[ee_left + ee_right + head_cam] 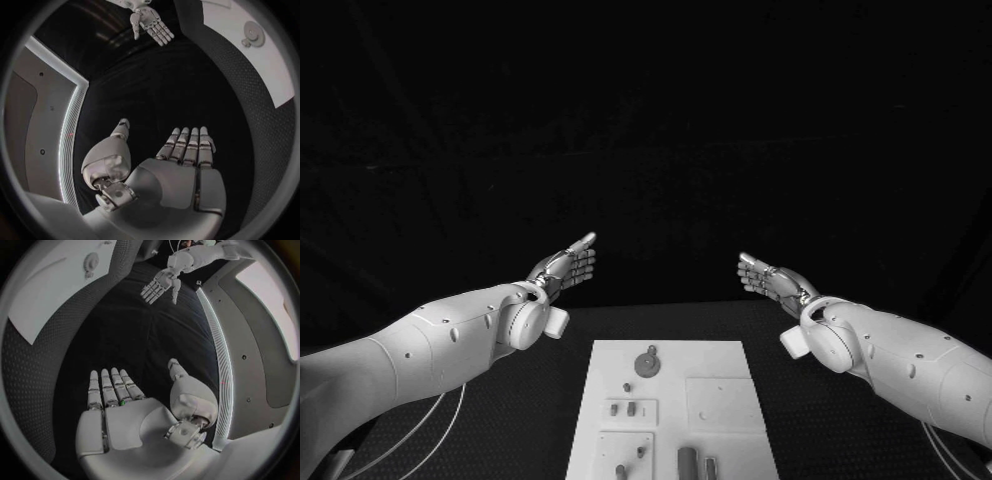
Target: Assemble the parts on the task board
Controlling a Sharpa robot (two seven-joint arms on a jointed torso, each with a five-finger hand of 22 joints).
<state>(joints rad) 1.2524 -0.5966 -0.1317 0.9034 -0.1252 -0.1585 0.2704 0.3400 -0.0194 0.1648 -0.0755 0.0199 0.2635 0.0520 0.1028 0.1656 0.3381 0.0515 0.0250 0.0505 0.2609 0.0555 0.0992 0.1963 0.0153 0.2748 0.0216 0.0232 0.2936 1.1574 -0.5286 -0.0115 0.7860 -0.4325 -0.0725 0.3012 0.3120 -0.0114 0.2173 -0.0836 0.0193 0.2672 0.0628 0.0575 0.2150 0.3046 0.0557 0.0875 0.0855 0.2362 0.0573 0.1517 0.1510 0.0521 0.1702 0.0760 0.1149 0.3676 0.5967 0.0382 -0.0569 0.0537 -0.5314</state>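
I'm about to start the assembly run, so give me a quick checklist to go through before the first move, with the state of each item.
1. Left hand free: ok, fingers extended, holding nothing.
2. Right hand free: ok, fingers extended, holding nothing.
3. Hands off the task board: ok, both are raised beyond its far edge, apart from it.
4. Parts on the board: ok, a round part lies near the far edge and a cylinder near the near edge.
5. Which slot each part belongs in: cannot tell, too small to read.
6. Board flat on the table: ok, as far as the head view shows.
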